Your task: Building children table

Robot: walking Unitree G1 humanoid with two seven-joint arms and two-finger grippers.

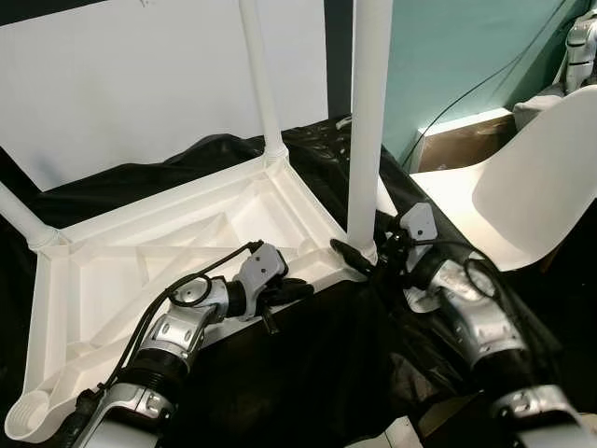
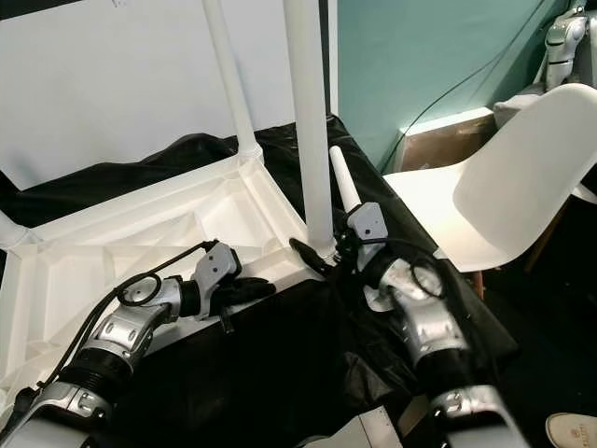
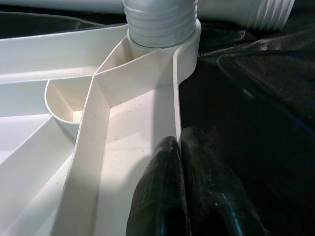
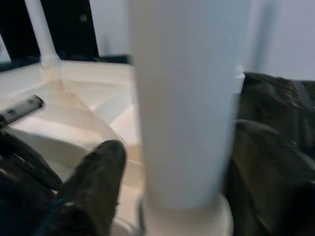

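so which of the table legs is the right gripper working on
The near-corner leg, standing upright in its socket; the right gripper brackets its base. The other two upright legs stand at the far corners.

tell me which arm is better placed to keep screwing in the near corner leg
Right. The right gripper straddles the upright white plastic leg at its socket; the left gripper is pinching the upturned white tabletop's rim.

Upturned tabletop (image 1: 187, 233) on cloth (image 1: 317, 373), chair (image 1: 522, 187) right
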